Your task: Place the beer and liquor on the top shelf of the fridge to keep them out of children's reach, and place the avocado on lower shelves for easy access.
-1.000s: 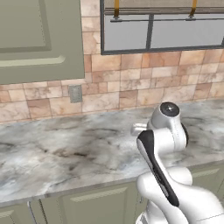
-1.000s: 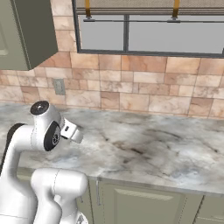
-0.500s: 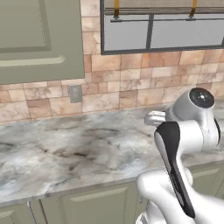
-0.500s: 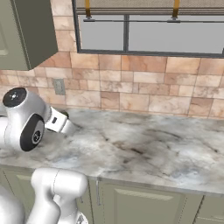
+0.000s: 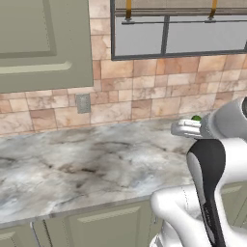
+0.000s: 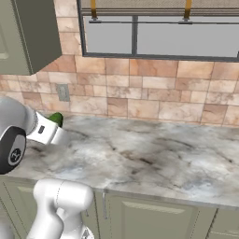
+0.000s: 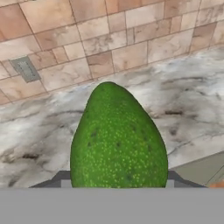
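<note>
Avocado [image 7: 118,140] pinched between the fingers [image 7: 65,183] above the marble counter [image 7: 39,131]

The surface [image 5: 87,169] is a grey marbled stone top with dark veins. It runs along the tiled wall [image 5: 144,101], above pale green cabinet doors [image 6: 154,217]. Its front edge is straight.

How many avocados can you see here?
1. The avocado sits between the two fingers of the claw, above the marble counter. None lies on the counter; others could be elsewhere.
</note>
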{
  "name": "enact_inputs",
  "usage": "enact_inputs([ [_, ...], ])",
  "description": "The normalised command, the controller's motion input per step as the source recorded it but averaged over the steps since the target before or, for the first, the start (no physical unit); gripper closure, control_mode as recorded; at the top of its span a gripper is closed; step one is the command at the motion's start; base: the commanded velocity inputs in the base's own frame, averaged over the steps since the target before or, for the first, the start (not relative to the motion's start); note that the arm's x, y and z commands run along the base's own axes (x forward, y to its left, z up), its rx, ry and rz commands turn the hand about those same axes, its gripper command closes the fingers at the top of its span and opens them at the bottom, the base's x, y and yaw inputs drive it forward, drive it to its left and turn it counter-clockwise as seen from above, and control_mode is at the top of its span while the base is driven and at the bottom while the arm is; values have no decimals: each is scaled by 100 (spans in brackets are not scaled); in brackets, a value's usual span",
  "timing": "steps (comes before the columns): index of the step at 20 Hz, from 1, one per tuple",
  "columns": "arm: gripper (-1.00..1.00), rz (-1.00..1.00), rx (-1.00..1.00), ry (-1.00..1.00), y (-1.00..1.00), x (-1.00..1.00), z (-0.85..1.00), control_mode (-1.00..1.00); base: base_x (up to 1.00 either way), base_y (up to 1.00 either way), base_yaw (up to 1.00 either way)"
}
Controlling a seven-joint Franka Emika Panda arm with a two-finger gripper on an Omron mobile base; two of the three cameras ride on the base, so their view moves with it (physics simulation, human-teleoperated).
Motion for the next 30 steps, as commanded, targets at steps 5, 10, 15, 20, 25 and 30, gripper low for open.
enact_inputs([
  [5,100,0,0,-2,0,-13,7,100,-50,-18,-2],
  [10,100,0,0,0,0,0,0,100,-50,-78,-19],
  [15,100,0,0,0,0,0,0,100,-41,-96,-26],
  [20,100,0,0,0,0,0,0,100,-12,-100,-31],
  [25,100,0,0,0,0,0,0,100,-56,-98,-25],
  [30,100,0,0,0,0,0,0,100,-98,-67,-10],
])
